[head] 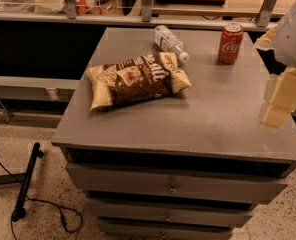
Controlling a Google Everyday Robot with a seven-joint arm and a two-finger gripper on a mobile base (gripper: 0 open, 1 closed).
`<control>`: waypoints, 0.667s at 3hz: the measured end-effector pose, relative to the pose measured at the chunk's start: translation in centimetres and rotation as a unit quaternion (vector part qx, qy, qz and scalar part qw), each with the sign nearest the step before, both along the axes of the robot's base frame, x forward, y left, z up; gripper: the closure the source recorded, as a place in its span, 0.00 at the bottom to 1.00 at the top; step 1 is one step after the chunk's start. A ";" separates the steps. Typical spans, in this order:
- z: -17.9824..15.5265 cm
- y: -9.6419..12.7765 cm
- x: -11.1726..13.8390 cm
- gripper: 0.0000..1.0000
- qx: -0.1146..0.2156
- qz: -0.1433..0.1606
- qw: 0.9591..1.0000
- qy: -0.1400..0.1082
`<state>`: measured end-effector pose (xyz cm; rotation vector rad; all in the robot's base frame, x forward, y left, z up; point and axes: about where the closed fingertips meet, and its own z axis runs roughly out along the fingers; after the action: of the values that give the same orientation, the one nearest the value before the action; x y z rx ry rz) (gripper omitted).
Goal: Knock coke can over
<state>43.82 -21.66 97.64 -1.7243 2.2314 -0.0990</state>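
Note:
The coke can [230,43], red with white script and a silver top, stands upright at the far right of the grey cabinet top [188,119]. My gripper [279,100] hangs at the right edge of the view, over the cabinet's right side, nearer the front than the can and well apart from it. It holds nothing that I can see.
A brown and cream chip bag [138,80] lies flat at the left middle of the top. A clear plastic water bottle [170,42] lies on its side behind it, left of the can. Drawers [173,186] run below. A railing [138,19] stands behind. A black cable [25,184] lies on the floor at left.

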 end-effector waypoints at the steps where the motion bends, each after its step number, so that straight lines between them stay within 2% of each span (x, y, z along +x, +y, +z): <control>1: 0.0 0.0 0.0 0.00 0.000 0.000 1.000 0.000; 2: 0.4 -0.3 0.0 0.00 0.011 -0.013 1.000 -0.012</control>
<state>43.82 -21.93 98.02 -1.6748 2.2290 -0.0995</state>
